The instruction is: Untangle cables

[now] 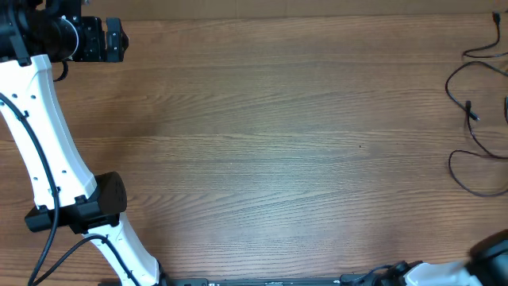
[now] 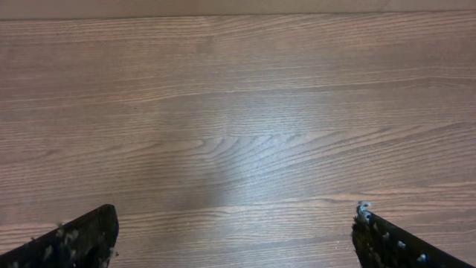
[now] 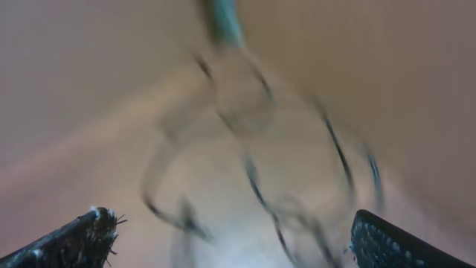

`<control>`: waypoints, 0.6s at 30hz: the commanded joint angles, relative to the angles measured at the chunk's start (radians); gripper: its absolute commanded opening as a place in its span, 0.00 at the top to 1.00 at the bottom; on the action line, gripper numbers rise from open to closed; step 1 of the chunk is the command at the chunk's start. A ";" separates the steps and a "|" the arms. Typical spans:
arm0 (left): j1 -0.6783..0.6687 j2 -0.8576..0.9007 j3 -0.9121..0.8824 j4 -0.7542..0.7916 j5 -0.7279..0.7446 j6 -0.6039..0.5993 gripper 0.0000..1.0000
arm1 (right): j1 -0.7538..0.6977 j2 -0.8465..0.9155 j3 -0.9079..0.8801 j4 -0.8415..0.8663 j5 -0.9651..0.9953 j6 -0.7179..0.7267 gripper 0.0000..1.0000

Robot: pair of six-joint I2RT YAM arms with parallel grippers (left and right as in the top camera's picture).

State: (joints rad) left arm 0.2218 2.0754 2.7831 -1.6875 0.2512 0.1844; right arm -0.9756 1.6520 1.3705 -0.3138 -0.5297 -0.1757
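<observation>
Thin black cables [image 1: 470,111] lie in loose loops on the wooden table at its far right edge, partly cut off by the overhead frame. The right wrist view is smeared by motion. It shows dark cable loops [image 3: 256,190] on the wood ahead of my right gripper [image 3: 230,219], which is open with its fingers wide apart and nothing between them. In the overhead view only a part of the right arm [image 1: 492,254] shows, at the bottom right. My left gripper [image 1: 119,40] is at the table's far left corner, open [image 2: 236,216] over bare wood.
The left arm's white links [image 1: 48,135] and black joint [image 1: 99,202] run down the left side. A blurred teal shape [image 3: 223,18] sits at the top of the right wrist view. The table's far edge [image 1: 317,16] runs along the top.
</observation>
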 commanded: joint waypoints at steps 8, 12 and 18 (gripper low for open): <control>-0.009 -0.001 -0.005 0.000 0.014 0.019 0.00 | 0.432 -0.113 0.280 -0.075 0.178 -0.011 0.00; -0.009 -0.001 -0.005 0.017 0.012 0.018 0.00 | 0.653 -0.109 0.280 -0.052 0.176 -0.017 0.00; -0.037 -0.001 -0.004 0.113 0.152 0.018 0.06 | 0.971 -0.109 0.282 0.054 0.127 -0.160 0.00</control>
State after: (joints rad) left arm 0.2157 2.0754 2.7823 -1.6218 0.2840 0.1886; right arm -0.1226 1.5555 1.6482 -0.3046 -0.3832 -0.2604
